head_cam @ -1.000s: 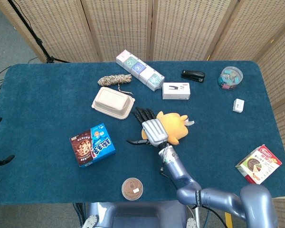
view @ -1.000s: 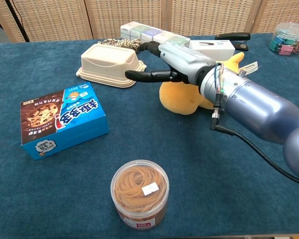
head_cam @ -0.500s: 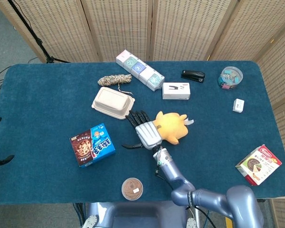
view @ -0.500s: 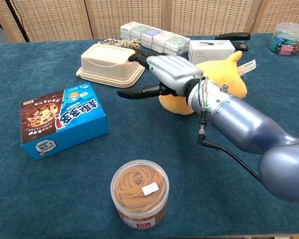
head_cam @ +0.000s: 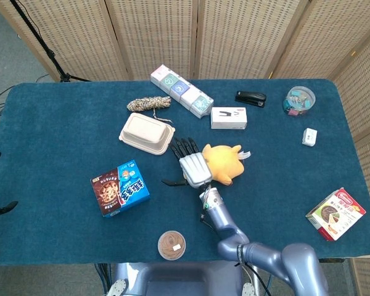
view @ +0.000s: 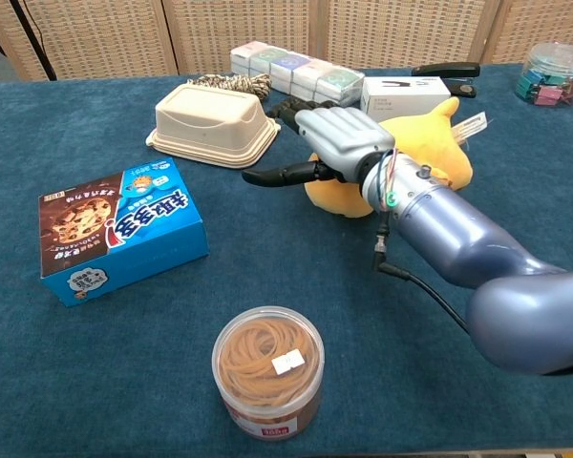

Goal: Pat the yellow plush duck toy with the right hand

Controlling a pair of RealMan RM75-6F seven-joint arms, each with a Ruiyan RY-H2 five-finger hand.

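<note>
1. Duck toy (head_cam: 225,164), yellow plush, lies near the middle of the blue table (head_cam: 61,142), with a small white tag sticking out at its 2 o'clock side.
2. The right robot hand (head_cam: 193,168) is spread flat with its fingers apart and holds nothing. In the head view it covers the duck's 9 o'clock side; in the chest view (view: 342,143) its palm sits over the top of the toy, though whether it presses on the plush I cannot tell.
3. Its dark fingers (view: 285,107) point toward the beige lidded container (head_cam: 147,133), which sits at 10 o'clock from the duck, and its thumb (view: 279,176) juts out sideways above the cloth.
4. The left robot hand shows only as dark fingertips (head_cam: 1,209) at the far left edge of the head view; how it is held cannot be told.
5. A blue cookie box (head_cam: 119,188) lies at 8 o'clock from the duck, well apart from it.
6. A round tub of rubber bands (view: 267,384) stands near the front edge, at about 7 o'clock from the duck.
7. At 12 o'clock from the duck lies a small white box (head_cam: 228,118), with a black stapler (head_cam: 251,98) just beyond it.
</note>
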